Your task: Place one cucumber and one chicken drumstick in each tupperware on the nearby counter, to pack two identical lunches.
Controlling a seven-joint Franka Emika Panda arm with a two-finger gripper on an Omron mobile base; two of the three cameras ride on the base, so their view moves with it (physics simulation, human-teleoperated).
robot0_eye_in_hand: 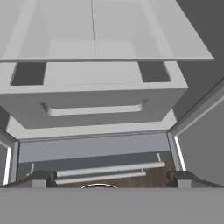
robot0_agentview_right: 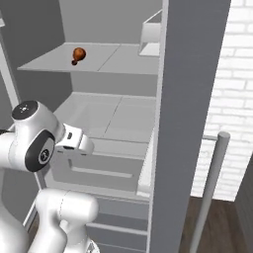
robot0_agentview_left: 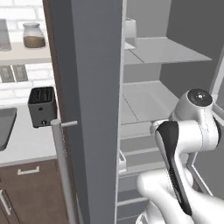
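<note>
An open refrigerator is being faced by the arm, its gripper being held before the drawer below the glass shelves; the two fingertips are being seen well apart at the bottom of the hand view, nothing being gripped between them. A reddish-brown chicken drumstick is being kept on the upper shelf (far left, bone end toward the near edge). To the left of the fridge door, a black toaster is being shown on the counter, a grey sink set just beside it at the frame's edge; a jar is being displayed on the wall shelf above.
</note>
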